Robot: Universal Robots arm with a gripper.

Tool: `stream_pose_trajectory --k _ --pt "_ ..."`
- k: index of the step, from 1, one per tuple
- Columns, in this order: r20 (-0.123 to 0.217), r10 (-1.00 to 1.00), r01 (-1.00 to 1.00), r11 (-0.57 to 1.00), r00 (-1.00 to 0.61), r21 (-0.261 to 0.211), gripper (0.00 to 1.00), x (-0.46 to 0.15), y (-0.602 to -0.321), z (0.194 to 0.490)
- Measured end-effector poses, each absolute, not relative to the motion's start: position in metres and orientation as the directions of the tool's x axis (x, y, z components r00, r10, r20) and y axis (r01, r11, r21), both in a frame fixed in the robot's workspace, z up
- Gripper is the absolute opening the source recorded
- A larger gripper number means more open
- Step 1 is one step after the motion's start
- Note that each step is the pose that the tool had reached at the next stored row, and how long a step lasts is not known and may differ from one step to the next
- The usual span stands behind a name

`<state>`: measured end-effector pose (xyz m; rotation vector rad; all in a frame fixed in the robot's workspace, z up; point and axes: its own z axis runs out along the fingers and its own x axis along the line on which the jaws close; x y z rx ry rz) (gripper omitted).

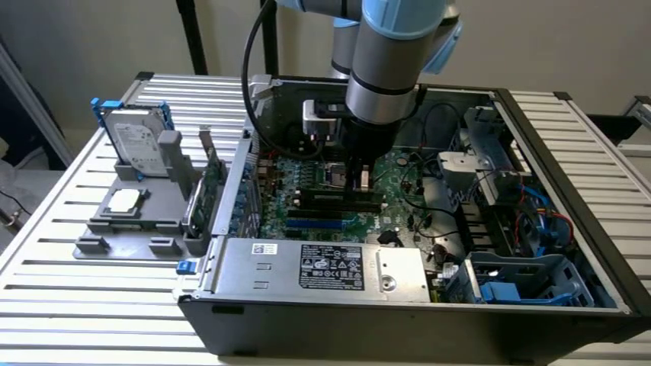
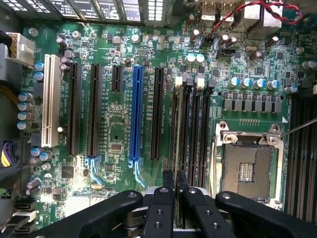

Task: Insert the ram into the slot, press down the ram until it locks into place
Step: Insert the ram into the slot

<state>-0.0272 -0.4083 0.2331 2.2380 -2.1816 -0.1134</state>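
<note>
Inside the open computer case (image 1: 569, 191), my gripper (image 1: 361, 183) reaches down onto the motherboard. The ram (image 2: 176, 129) stands edge-on as a thin green line in the slot (image 2: 173, 101), the one of several parallel black slots nearest the expansion slots. From outside, the ram (image 1: 328, 197) is a low dark green strip running from the gripper toward the exterior view's left. My gripper (image 2: 175, 181) straddles one end of the stick, its black fingers (image 2: 167, 181) nearly together with the ram's edge between them. How deep the stick sits in the slot is hidden.
A square silver processor socket (image 2: 246, 171) lies beside the black slots, a blue slot (image 2: 136, 114) and a white one (image 2: 49, 106) on the other side. A power supply (image 1: 315, 267) lines the front. Outside, a grey stand (image 1: 122, 225) holds a hard drive (image 1: 137, 145) and an upright card (image 1: 209, 194).
</note>
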Motion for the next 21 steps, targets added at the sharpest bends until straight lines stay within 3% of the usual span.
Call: stream_pose_trajectory --k 21 --pt "-0.042 -0.999 -0.998 -0.027 0.025 0.062 0.14 -0.0276 -0.4063 0.2270"
